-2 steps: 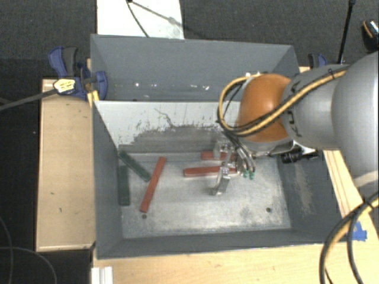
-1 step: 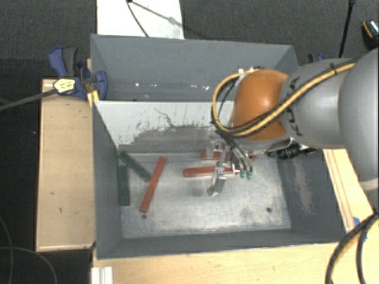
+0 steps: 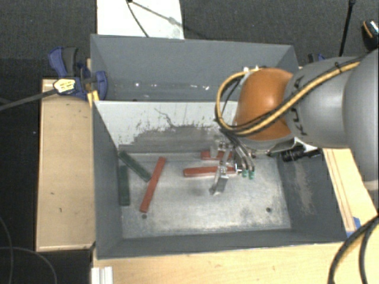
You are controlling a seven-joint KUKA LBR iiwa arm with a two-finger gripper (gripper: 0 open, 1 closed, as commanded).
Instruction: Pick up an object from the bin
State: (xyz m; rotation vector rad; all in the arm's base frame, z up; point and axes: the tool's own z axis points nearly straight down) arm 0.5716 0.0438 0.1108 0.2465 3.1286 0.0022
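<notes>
– Gripper (image 3: 222,180) sits low over the floor of the bin (image 3: 195,70), right of middle, under the orange cover (image 3: 263,102). Open or closed?
– I cannot tell; the wrist crowds it and hides the answer
– What is it nearest?
– A short red stick (image 3: 200,171), lying flat and crosswise. Its right end runs up to the gripper and looks to touch it, and the rest points left. Whether it is gripped, I cannot say
– Why so low?
– My guess: everything here lies flat on the floor, so a pick has to come right down to the metal. The arm enters from the right and leans over, which would explain the tilted wrist
– Anything else close?
– A red bit (image 3: 206,155) just behind the stick, towards the back wall, partly hidden by the wrist. A long red stick (image 3: 152,185) lies slanted, well apart to the left. Two green sticks (image 3: 124,187) lie beyond it, one slanted, one along the left wall
– So the candidate?
– The short red stick, I judge, as the only thing right at the gripper. The rest lie scattered, none heaped on it, so nothing should block a lift
</notes>
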